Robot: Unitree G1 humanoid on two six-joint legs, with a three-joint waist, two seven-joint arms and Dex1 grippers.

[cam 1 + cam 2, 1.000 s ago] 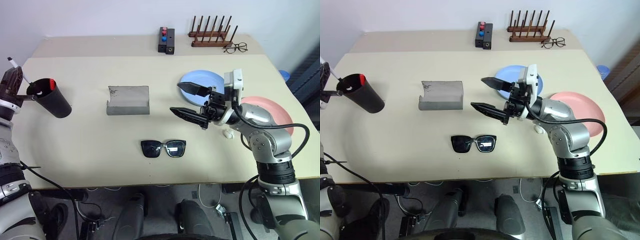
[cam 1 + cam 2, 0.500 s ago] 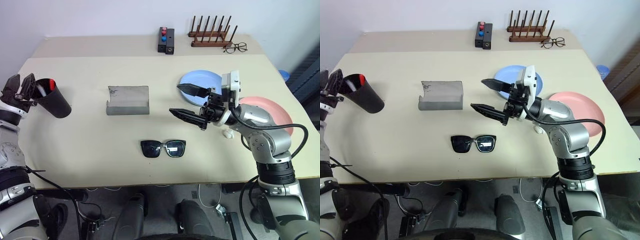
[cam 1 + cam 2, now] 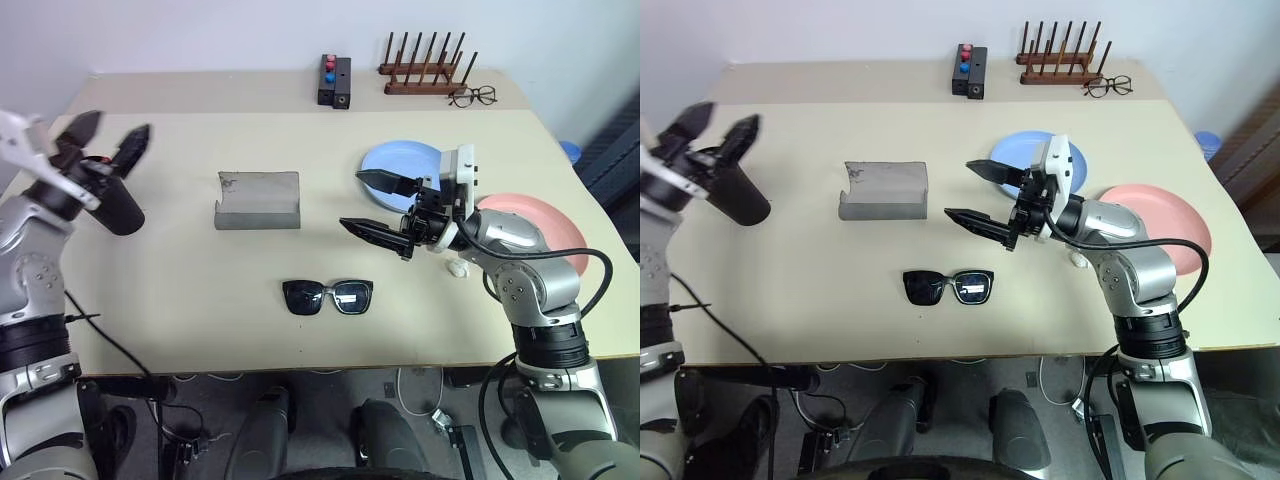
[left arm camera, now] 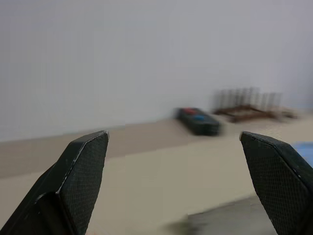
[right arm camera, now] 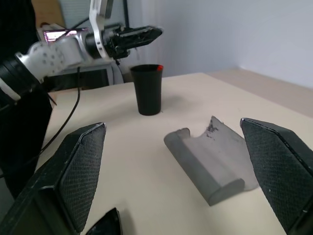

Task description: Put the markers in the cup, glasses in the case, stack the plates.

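The black cup [image 3: 112, 203] stands at the far left of the table [image 3: 180, 290], mouth up and leaning slightly left, a red marker cap [image 5: 159, 67] at its rim. The left gripper [image 3: 104, 139] hovers above it, fingers spread and empty. The sunglasses [image 3: 327, 296] lie near the front edge, long axis left to right, lenses facing the near side. The grey case [image 3: 258, 200] lies open behind them. The right gripper [image 3: 372, 206], spread and empty, points left beside the blue plate [image 3: 391, 157]; the pink plate [image 3: 545, 220] sits right of it. The beige table meets a pale wall [image 3: 220, 35].
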